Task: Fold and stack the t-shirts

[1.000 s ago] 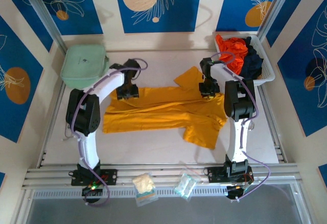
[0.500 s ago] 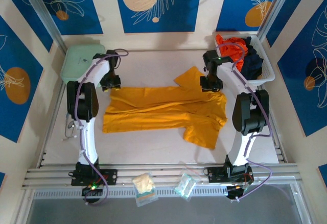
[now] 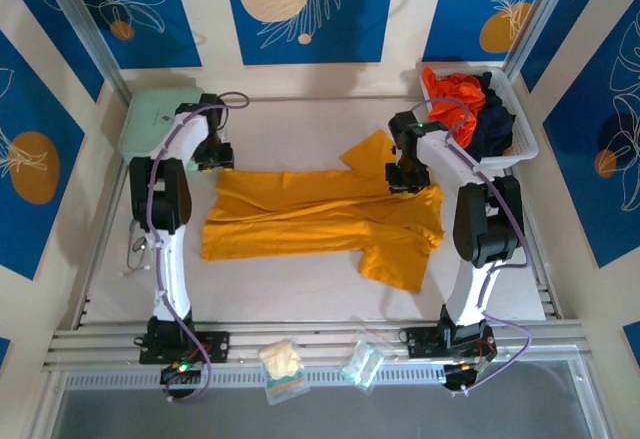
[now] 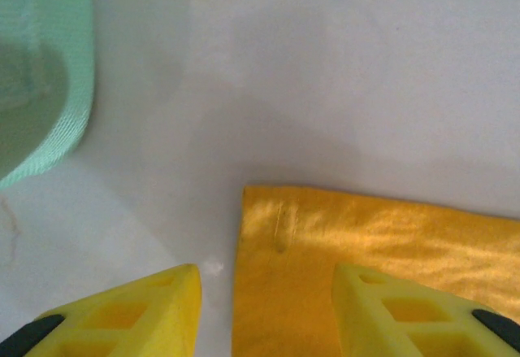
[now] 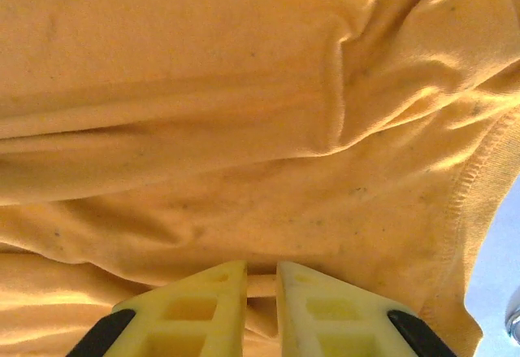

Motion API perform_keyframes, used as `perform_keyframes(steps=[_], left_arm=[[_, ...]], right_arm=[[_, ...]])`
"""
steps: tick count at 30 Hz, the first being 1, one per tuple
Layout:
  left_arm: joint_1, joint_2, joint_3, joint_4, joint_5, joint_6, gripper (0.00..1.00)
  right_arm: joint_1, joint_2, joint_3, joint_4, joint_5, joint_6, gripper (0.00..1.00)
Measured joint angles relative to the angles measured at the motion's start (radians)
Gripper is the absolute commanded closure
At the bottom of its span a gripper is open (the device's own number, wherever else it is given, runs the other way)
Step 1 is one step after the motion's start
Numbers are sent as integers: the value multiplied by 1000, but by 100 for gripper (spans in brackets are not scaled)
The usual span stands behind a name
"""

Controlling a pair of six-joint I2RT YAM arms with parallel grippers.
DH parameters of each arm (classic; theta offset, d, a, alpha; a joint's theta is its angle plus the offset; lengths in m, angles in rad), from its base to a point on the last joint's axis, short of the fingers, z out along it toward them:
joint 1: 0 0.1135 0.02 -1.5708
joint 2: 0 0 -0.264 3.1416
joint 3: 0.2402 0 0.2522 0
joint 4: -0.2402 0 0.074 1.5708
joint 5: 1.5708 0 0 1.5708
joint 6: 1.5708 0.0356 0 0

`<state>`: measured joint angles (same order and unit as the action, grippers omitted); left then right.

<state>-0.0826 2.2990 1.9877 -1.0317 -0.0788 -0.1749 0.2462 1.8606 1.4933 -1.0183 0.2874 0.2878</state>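
Two ends of its far edge are where we are taking the limp, light yellow tee (image 3: 310,214): right claw (image 5: 262,280) slightly open above the cloth, left claw (image 4: 268,296) gaping over the corner.

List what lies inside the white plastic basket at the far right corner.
A crumpled orange-red cloth t-shirt and a dark navy t-shirt; the basket floor beneath them is hidden.

We see pale table (image 3: 300,279) w/ yellow tee (image 3: 300,214) spread approx. mid-table, partly folded; mint-green case (image 3: 150,119) at far-left corner, white basket (image 3: 525,144) at far-right corner.
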Motion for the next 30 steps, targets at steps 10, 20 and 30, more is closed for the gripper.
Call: perform_keyframes(steps=[10, 20, 30], left_arm=[[0, 68, 28, -4, -3, 31, 53], [-1, 91, 56, 0, 14, 56, 80], [-31, 65, 16, 33, -5, 69, 100]], right_arm=[[3, 0, -15, 9, 0, 2, 83], [-2, 0, -20, 13, -8, -2, 73], [-79, 205, 391, 28, -32, -66, 51]])
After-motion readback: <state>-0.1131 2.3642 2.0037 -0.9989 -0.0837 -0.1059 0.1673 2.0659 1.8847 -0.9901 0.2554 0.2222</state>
